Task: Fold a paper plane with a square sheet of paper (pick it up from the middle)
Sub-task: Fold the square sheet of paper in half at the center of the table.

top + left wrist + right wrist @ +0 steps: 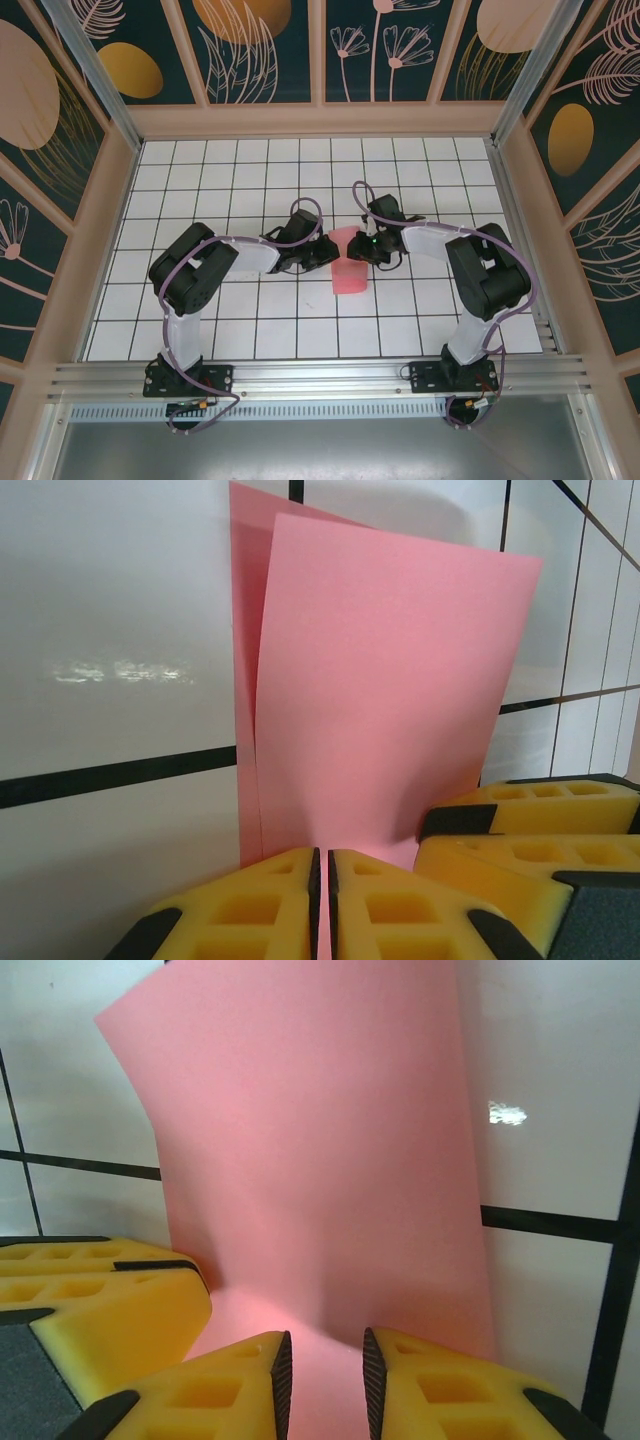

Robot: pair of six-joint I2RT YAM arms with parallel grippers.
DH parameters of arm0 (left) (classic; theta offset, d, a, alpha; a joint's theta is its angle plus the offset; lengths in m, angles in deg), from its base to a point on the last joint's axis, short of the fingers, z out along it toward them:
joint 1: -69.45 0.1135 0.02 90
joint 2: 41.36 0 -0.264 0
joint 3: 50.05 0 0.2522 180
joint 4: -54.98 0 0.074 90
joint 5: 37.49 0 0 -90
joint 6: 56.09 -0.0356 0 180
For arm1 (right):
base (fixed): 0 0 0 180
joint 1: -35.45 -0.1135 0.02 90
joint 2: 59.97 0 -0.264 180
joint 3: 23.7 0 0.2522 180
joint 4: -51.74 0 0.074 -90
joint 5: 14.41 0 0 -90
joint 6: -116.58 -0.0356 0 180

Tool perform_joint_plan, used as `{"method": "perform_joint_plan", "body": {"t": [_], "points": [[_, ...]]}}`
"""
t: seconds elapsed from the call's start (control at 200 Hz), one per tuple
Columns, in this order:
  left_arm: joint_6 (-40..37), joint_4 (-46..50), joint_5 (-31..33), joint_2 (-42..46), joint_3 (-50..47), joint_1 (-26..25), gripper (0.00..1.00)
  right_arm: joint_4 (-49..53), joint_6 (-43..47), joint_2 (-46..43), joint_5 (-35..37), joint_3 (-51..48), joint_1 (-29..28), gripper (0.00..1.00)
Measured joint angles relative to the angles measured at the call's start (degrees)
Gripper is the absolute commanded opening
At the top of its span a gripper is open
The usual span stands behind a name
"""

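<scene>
The square sheet of paper (349,272) is pink and lying on the white grid table, doubled over into two layers (380,680) that reach toward the near side. My left gripper (325,252) is shut on its edge, with a thin pink strip between the yellow pads (321,855). My right gripper (362,248) faces it from the right. Its jaws (327,1345) stand a little apart with the paper (320,1160) behind the gap. Each wrist view catches the other gripper's yellow fingers (530,830) (100,1300) close beside it. The paper plane is not folded yet.
The white grid table (250,180) is ringed by wooden walls (100,230) with patterned panels. An aluminium rail (320,375) runs along the near edge, where both arm bases are bolted.
</scene>
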Motion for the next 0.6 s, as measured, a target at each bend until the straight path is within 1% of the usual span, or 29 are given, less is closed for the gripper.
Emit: {"method": "perform_joint_plan", "body": {"t": [0.12,0.28,0.435,0.6], "points": [[0.0,0.1,0.2,0.0,0.0,0.0,0.13,0.1,0.3,-2.1,0.2,0.0,0.0,0.37],[0.0,0.5,0.3,0.2,0.0,0.0,0.14,0.2,0.4,-6.8,4.1,0.0,0.3,0.46],[-0.4,1.2,0.8,0.5,0.0,-0.1,0.14,0.5,0.4,-6.4,8.6,0.0,1.0,0.47],[-0.5,2.2,1.1,0.8,0.0,-0.1,0.14,1.4,1.0,-3.6,8.5,0.0,1.1,0.45]]}}
